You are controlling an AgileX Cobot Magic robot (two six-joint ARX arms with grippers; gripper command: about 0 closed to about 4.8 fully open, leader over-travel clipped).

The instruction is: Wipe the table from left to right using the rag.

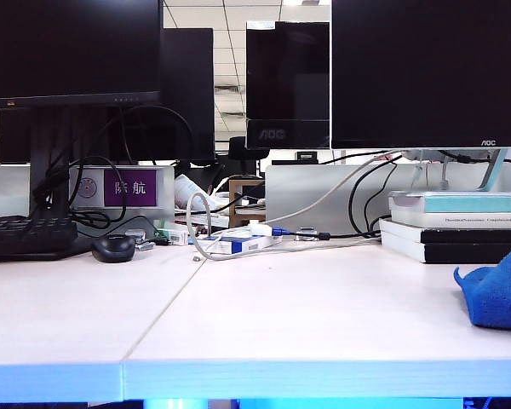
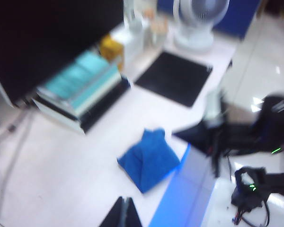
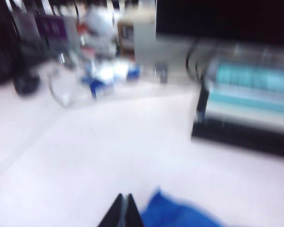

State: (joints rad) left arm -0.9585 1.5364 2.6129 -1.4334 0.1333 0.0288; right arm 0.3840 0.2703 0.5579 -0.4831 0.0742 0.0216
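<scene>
The blue rag (image 1: 498, 294) lies rumpled at the far right of the pale table (image 1: 281, 315), near the front edge; neither arm shows in the exterior view. The left wrist view is blurred. In it my left gripper (image 2: 125, 201) is shut with nothing in it, held high above the table, well away from the rag (image 2: 149, 161). The right wrist view is also blurred. My right gripper (image 3: 123, 197) is shut and empty, its tips well above the table and clear of the rag (image 3: 180, 215).
A stack of books (image 1: 460, 226) stands behind the rag. A black mouse (image 1: 113, 248), a keyboard (image 1: 25, 234) and loose cables (image 1: 238, 239) lie at the back under the monitors. A black mat (image 2: 173, 78) and a white fan (image 2: 194, 23) lie beyond the books.
</scene>
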